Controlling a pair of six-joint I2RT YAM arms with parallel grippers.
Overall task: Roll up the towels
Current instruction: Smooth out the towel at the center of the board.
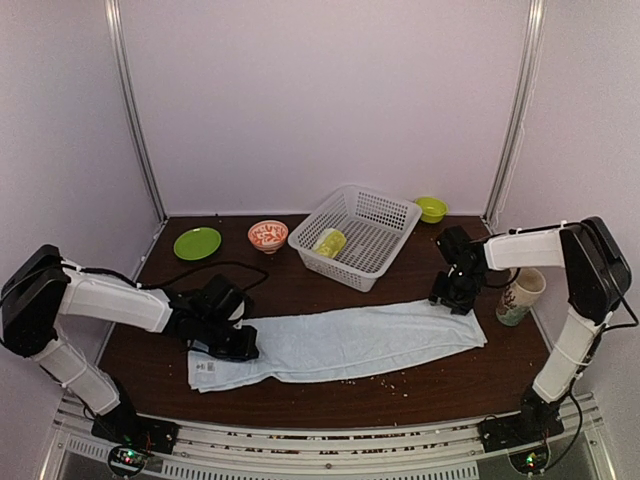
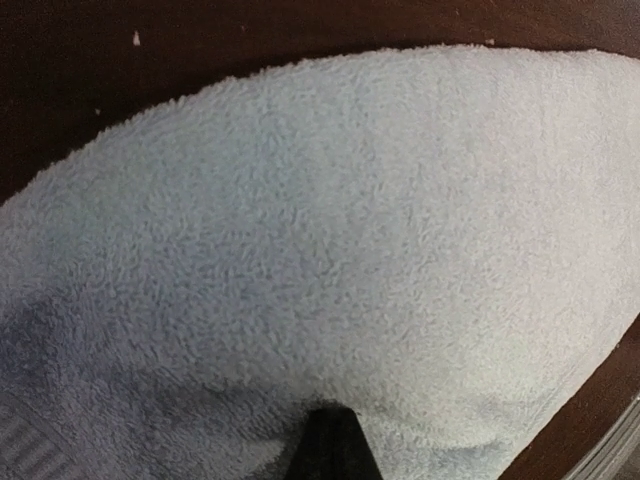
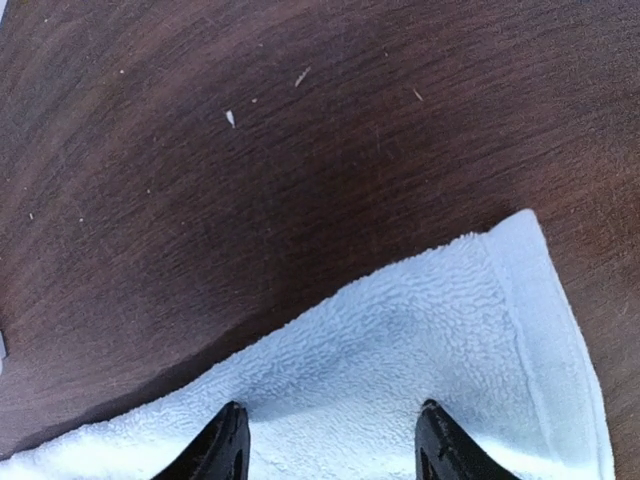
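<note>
Left hand (image 1: 232, 343) rests on the 9 o'clock end of the pale blue towel (image 1: 360, 340), its fingers drawn fully together; in the left wrist view only one dark tip (image 2: 325, 445) shows against the cloth, and I cannot tell whether any fabric is pinched between the fingers. Right hand (image 1: 455, 295) sits at the towel's far corner toward 2 o'clock, fingers partly open. In the right wrist view the two tips stand apart over the flat cloth (image 3: 400, 360) with nothing gripped between them, and the hemmed corner lies just to their 1 o'clock side.

Dark wooden bench (image 1: 420, 385) carries everything. The pale blue towel lies unrolled across its middle as a long strip, running from about 8 o'clock to 3 o'clock. A white mesh basket (image 1: 390, 215) stands behind it toward 12 o'clock, slightly skewed, and the lime-green towel (image 1: 330, 242) sits inside as a small rolled bundle near its 8 o'clock corner. A green plate (image 1: 197, 243) lies at 10 o'clock, with a red-patterned bowl (image 1: 267, 235) between it and the basket. A printed cup (image 1: 520, 295) stands upright at 3 o'clock, just beside the right arm. A small yellow-green bowl (image 1: 431, 208) sits at 1 o'clock, near the basket's far corner
</note>
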